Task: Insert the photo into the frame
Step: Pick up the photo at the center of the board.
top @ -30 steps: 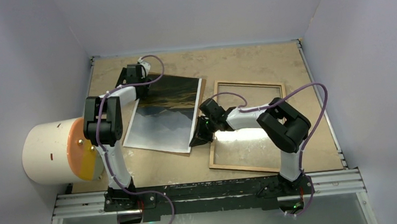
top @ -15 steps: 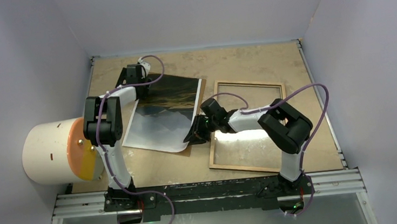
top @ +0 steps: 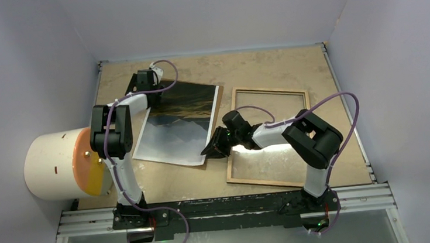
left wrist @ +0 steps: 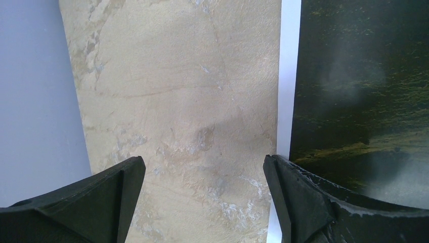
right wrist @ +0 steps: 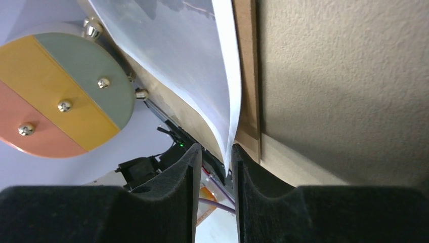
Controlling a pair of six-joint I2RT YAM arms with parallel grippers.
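Lower centre, we see our right gripper (right wrist: 216, 154) slightly parted around the photo (right wrist: 192, 55) corner, not pinching it. Our left gripper (left wrist: 202, 169), spread wide, hovers over the table (left wrist: 177, 101).

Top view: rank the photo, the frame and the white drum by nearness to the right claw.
1. photo, its near corner at the right claw.
2. frame, just right of it.
3. white drum, far left beside the table.
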